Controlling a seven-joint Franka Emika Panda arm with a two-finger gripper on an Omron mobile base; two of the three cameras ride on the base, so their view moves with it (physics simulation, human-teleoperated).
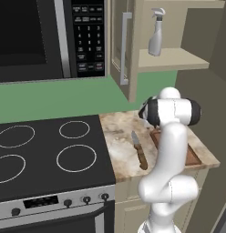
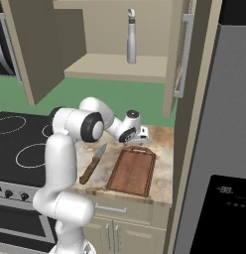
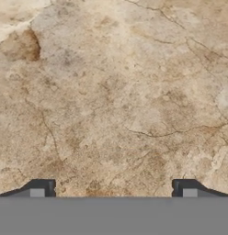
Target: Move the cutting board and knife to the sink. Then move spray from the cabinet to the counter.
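Note:
The reddish-brown cutting board [image 2: 132,171] lies flat on the marbled counter [image 2: 164,149], near its front edge. The knife [image 2: 92,165] rests just left of it, its blade pointing toward the wall. My gripper [image 2: 143,140] hovers low over bare counter [image 3: 116,101] just past the board's far end, open, with nothing between its fingertips [image 3: 42,188]. The pale spray [image 2: 131,43] stands upright on the shelf of the open cabinet [image 2: 110,67] above. The left base view shows the knife [image 1: 139,152], the board [image 1: 193,157] partly behind my arm, and the spray [image 1: 156,38]. The sink is out of view.
A black stovetop [image 1: 51,150] borders the counter on the left, under a microwave [image 1: 46,36]. A tall grey fridge [image 2: 219,149] walls off the right side. The cabinet doors [image 2: 180,54] hang open, one with a long silver handle [image 1: 125,48].

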